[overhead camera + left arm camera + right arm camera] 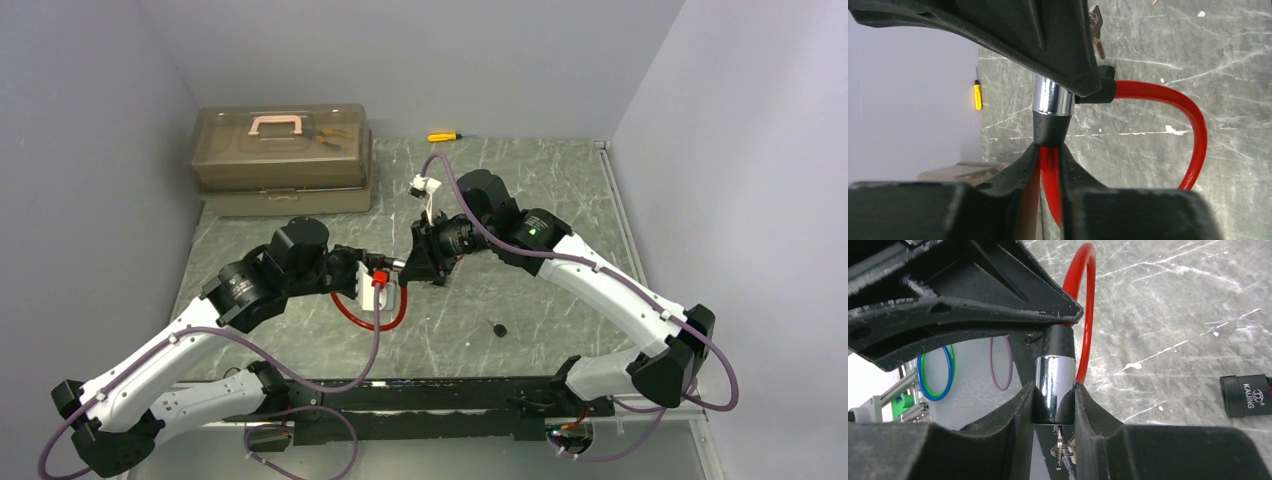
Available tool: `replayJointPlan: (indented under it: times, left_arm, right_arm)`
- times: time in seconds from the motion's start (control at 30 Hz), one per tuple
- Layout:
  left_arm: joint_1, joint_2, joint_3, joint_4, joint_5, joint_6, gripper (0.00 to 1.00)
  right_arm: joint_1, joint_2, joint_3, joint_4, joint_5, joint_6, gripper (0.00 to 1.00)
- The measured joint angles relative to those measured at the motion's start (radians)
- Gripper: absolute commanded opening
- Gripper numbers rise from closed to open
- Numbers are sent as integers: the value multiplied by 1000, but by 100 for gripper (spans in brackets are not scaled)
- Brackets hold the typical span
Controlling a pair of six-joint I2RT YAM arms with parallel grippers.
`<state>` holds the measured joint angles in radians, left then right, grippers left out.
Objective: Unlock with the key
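A see-through brown toolbox [282, 150] with a pink handle [277, 124] is parked well beyond the left gripper [378, 282], right up against the back wall [400, 60]. Orange-handled tools can sorta be made out through its lid. A little yellow screwdriver [444, 136] is laid flat well past the right gripper [418, 268], also by the back wall and apart from the box. Everything is set on a grey-green marbled table [540, 300], pretty heavily scratched.

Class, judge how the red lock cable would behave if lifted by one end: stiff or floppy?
The red cable probably flexes but springs back: it forms a smooth loop, no kinks. Its glossy sleeve looks slippery. The chrome barrel likely makes that end heavier.
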<state>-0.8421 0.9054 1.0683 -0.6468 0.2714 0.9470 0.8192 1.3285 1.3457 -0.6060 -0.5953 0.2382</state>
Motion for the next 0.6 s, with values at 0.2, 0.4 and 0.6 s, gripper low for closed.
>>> replayJointPlan:
  times: [0.2, 0.4, 0.6]
  left_arm:
    - [-4, 2, 35, -6, 38, -62, 75]
    - [29, 31, 71, -64, 147, -217, 78]
    - [221, 49, 48, -83, 345, -359, 78]
  right_arm:
    - [2, -2, 0, -9, 14, -23, 0]
    - [3, -25, 0, -16, 13, -64, 0]
    - [12, -72, 0, -22, -1, -99, 0]
